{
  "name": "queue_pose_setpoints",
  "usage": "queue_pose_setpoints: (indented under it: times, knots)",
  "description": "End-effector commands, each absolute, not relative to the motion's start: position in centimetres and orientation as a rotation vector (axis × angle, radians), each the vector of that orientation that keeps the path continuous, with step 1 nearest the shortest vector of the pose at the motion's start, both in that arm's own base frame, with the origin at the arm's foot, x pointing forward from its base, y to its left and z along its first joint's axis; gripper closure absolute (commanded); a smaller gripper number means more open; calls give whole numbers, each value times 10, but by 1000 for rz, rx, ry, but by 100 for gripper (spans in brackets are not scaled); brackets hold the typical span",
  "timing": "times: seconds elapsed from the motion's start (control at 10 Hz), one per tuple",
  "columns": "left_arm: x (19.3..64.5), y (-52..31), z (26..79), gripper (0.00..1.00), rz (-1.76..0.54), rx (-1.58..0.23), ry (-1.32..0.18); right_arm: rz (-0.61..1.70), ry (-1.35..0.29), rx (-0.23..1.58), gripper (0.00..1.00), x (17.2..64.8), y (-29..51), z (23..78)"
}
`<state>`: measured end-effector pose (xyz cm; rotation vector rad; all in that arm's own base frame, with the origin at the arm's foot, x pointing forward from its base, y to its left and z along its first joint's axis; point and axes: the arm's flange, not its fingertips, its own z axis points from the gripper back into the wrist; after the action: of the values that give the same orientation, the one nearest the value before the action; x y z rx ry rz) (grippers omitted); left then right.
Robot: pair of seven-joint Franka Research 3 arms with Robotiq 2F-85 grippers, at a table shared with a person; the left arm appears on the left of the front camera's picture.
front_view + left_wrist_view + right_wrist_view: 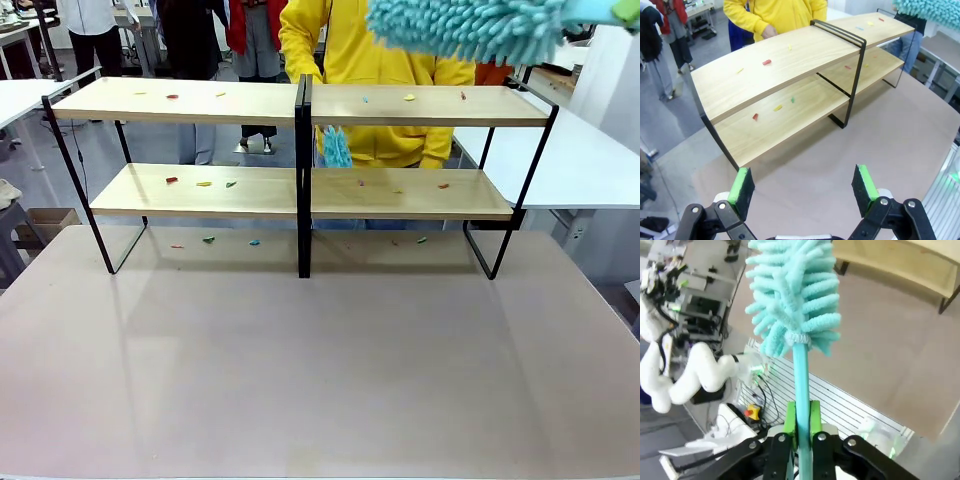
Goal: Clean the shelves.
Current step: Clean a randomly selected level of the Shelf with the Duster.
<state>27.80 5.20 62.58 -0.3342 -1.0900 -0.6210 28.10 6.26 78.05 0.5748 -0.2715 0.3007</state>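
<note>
Two tiers of long light-wood boards on a thin black metal frame, the shelves [250,100], stood at 12 o'clock on the pale beige table [320,380], a central black post [303,180] splitting two bays.
One fluffy teal chenille duster [470,25] on a teal stick hung at 1 o'clock, above the upper right board and clear of it.
Judged best practice: lower the head flat onto the top board and sweep lengthwise, top tier before bottom, minding the post.
Right gripper [802,420]: jaws clamped tight on the duster's stick.
Left gripper [802,175]: jaws wide apart, holding nothing, over bare table.
Several small coloured scraps [172,180] lay scattered on both boards.
</note>
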Motion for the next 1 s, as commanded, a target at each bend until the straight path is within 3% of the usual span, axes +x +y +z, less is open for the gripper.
queue_pose_setpoints:
  times: [0.0, 0.1, 0.4, 0.9]
  knots:
    - [279, 53, 626, 0, -627, -332, -1091, 190, -277, 579, 88, 332, 113, 786]
    - [279, 53, 626, 0, -627, -332, -1091, 119, -346, 533, 88, 354, 133, 785]
    - [279, 53, 626, 0, -627, -332, -1091, 55, -303, 482, 88, 395, 162, 759]
    - [279, 53, 626, 0, -627, -332, -1091, 31, -175, 411, 88, 416, 179, 716]
